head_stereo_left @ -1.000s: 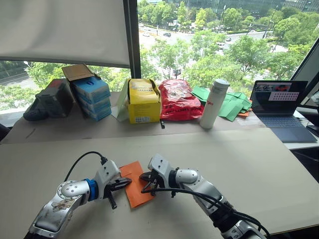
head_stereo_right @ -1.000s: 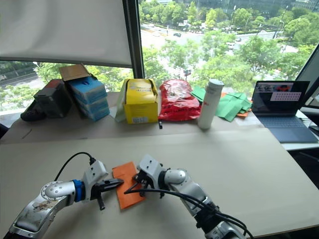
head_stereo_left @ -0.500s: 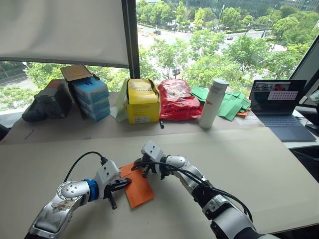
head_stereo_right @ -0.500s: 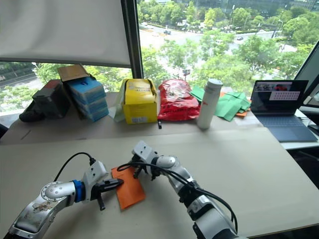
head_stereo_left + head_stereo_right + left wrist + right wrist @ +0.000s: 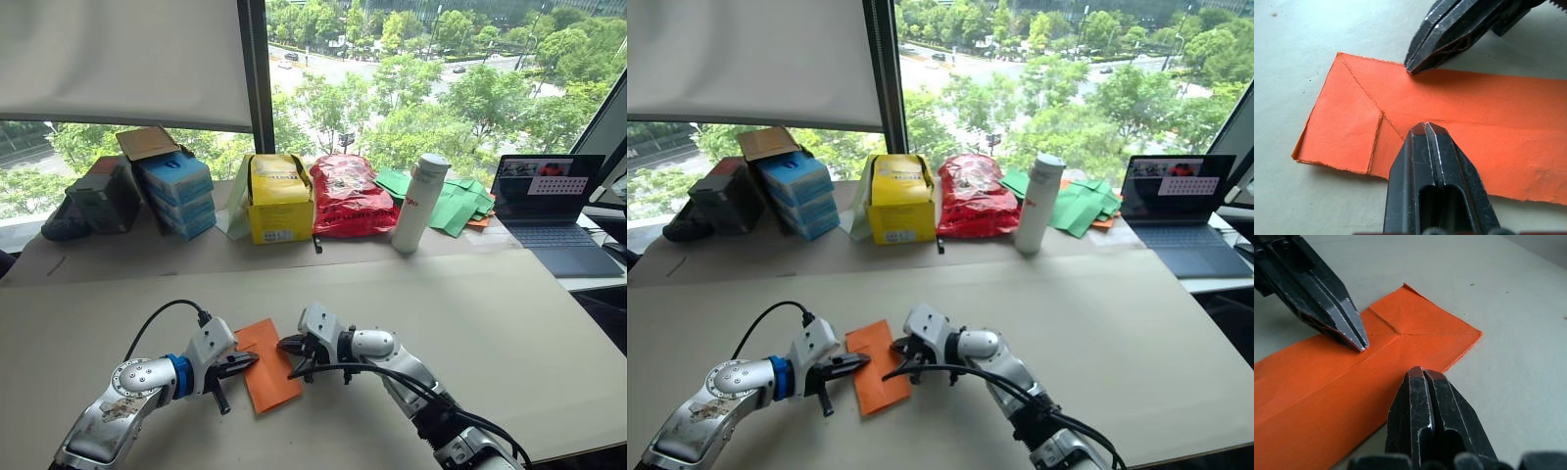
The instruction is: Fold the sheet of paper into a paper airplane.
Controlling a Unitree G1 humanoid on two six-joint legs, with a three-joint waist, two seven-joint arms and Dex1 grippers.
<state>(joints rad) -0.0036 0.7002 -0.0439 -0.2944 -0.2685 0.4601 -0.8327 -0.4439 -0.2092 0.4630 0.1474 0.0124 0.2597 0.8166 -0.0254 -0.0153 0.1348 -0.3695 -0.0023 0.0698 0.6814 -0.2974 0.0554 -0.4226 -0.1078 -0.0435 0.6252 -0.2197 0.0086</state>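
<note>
The sheet of paper (image 5: 267,367) lies flat on the table, bright orange, folded into a long strip with diagonal creases near one end (image 5: 1352,122). My left gripper (image 5: 250,359) is shut, its tip pressing down on the paper's left side near the middle crease (image 5: 1424,128). My right gripper (image 5: 284,345) is shut too, with its tip at the paper's right edge (image 5: 1420,373). The two tips face each other across the strip, a short gap apart. Neither holds the paper between its fingers.
Along the window at the back stand blue boxes (image 5: 181,191), a yellow box (image 5: 282,201), a red bag (image 5: 353,196), a white bottle (image 5: 419,204), green paper pieces (image 5: 456,208) and a laptop (image 5: 549,211). Beige table (image 5: 490,333) stretches to the right.
My right gripper reached toward the paper's far end half a second ago, then came back to its right edge. The left gripper and the paper have stayed put.
</note>
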